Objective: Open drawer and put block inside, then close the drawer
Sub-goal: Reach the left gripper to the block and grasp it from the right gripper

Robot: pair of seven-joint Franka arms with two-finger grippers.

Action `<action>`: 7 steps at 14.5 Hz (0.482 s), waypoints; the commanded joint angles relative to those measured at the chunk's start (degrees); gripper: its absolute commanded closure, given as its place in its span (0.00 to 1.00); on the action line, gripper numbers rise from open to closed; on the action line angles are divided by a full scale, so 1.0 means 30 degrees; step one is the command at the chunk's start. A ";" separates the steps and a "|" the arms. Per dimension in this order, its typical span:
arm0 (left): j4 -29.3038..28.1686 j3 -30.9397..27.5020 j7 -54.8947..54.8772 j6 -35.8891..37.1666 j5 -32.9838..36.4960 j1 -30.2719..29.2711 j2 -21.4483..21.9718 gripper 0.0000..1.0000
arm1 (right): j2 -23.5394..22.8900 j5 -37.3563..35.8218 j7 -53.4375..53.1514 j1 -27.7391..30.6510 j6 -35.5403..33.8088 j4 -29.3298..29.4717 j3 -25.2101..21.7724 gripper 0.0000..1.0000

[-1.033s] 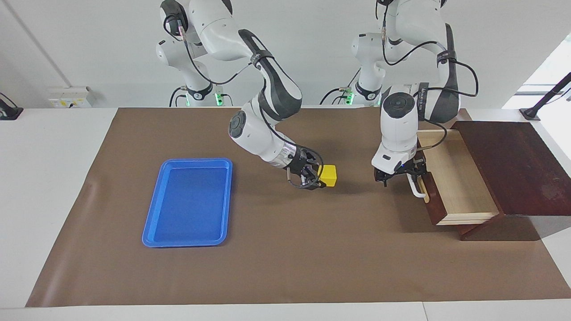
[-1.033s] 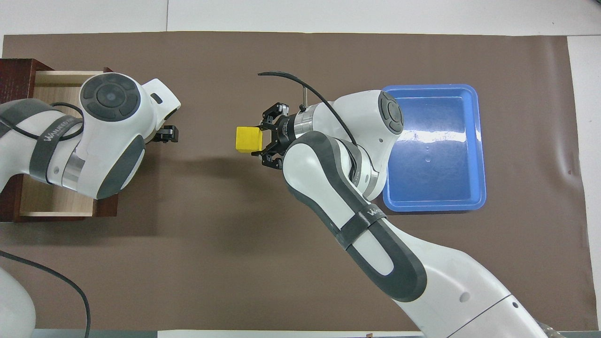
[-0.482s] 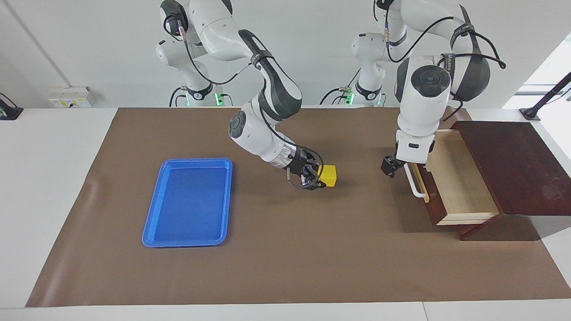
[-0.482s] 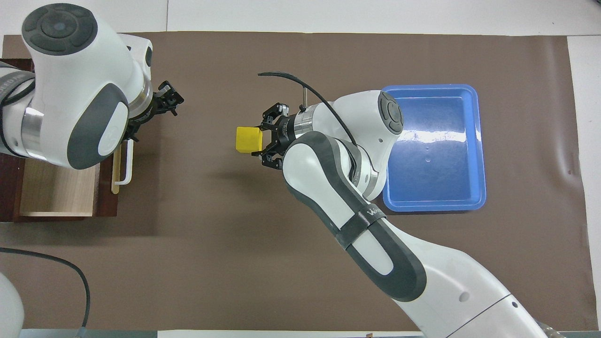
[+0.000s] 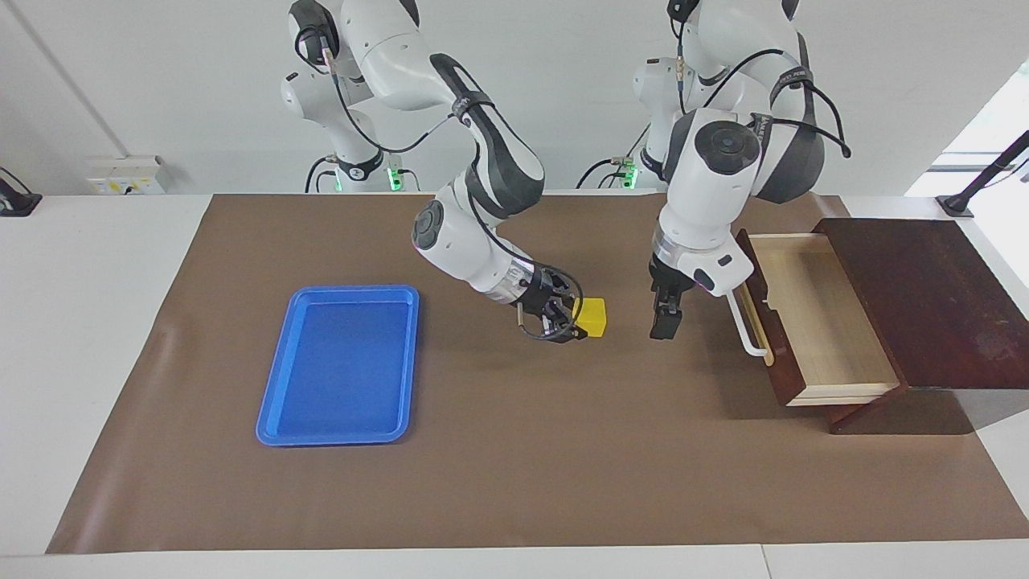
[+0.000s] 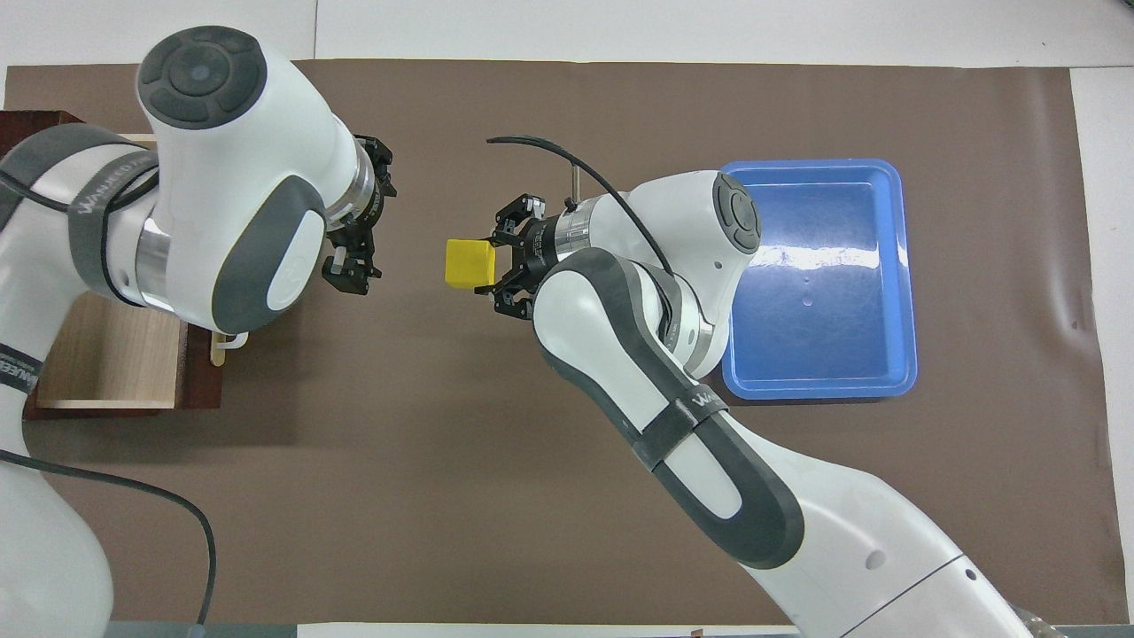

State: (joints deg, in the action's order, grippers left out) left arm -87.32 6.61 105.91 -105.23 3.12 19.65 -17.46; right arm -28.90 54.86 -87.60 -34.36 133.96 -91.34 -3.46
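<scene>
A: Block [image 5: 593, 316], yellow cube, mid-table above the brown mat [image 5: 514, 466]. Held?

B: Held. Right gripper [image 5: 569, 320] is clamped on it, fingers [image 6: 490, 263] pinching the cube from the tray side; the arm comes in low and slanted. The block is held up clear off the mat.

A: Drawer [image 5: 812, 322]?

B: Pulled out, at the left arm's end of the table. Pale wood interior showing, nothing seen inside it. White bar handle [image 5: 748, 326] on the front, which faces the block. The dark cabinet top [image 5: 924, 297] covers the rest.

A: Left gripper [image 5: 666, 315]?

B: Up in the air over bare mat between the block and the drawer front, pointing down. Jaws spread wide, nothing between them. Not touching the handle; clear of the block as well.

A: Anything else on the table?

B: Blue tray [image 5: 277, 402], flat, toward the right arm's end, well apart from the block. Overhead, the right arm's elbow overlaps its edge.
</scene>
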 commanded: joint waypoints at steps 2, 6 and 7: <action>-0.0101 -0.0328 0.2313 -0.0459 0.0975 0.2291 -0.0970 0.00 | -0.0033 -0.0092 -0.0215 -0.0119 0.0493 -0.0021 0.0010 1.00; -0.1328 -0.0299 0.3014 -0.1190 0.1217 0.2443 -0.0859 0.00 | -0.0033 -0.0092 -0.0215 -0.0119 0.0493 -0.0021 0.0010 1.00; -0.1651 -0.0328 0.3220 -0.1453 0.1217 0.2618 -0.0771 0.00 | -0.0033 -0.0092 -0.0215 -0.0119 0.0493 -0.0021 0.0010 1.00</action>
State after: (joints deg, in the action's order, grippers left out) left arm -89.39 6.46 113.96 -107.49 5.92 26.69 -21.19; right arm -28.92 54.86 -87.60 -34.36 133.97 -91.34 -3.46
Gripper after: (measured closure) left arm 0.000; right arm 0.445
